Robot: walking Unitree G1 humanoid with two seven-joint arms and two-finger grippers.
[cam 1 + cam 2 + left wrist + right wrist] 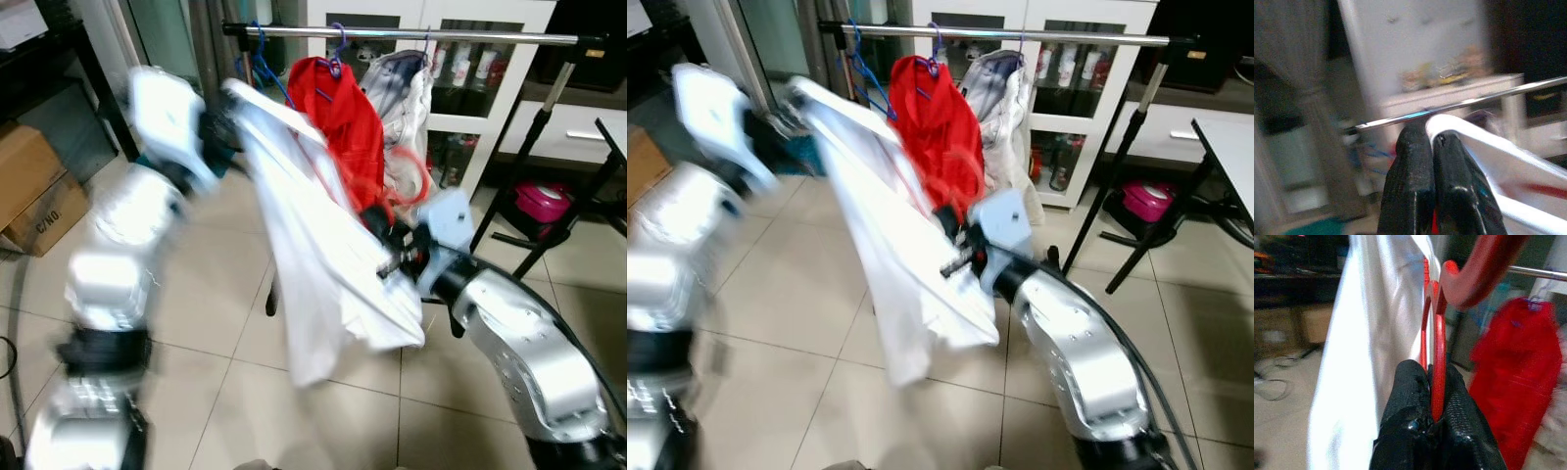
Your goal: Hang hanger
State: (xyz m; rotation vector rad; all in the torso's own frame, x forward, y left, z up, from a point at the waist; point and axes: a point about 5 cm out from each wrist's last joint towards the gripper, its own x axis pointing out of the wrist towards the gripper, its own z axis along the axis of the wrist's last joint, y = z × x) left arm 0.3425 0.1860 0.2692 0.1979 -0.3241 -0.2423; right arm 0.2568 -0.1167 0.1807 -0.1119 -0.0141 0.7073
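We see the right gripper (1434,396) with its two black fingers (1405,401) pressed together on the thin red hanger (1438,357), whose hook curls just past the fingertips. The white shirt (313,264) drapes beside those fingers and hangs down from the hanger toward the tiled floor (225,323). The left gripper (1432,161) has its fingers (1410,166) clamped tight on the white cloth at the shirt's shoulder, the fold rising right between the fingertips. Beyond the left fingertips runs one metal rail (411,34), close but, as far as we can tell, not touching. On that rail we count two hung garments, a red one (338,117) and a pale one (402,108), plus one bare blue hanger (263,67). The left arm is blurred. One cardboard box (34,191) sits on the floor, well apart from the left fingers.
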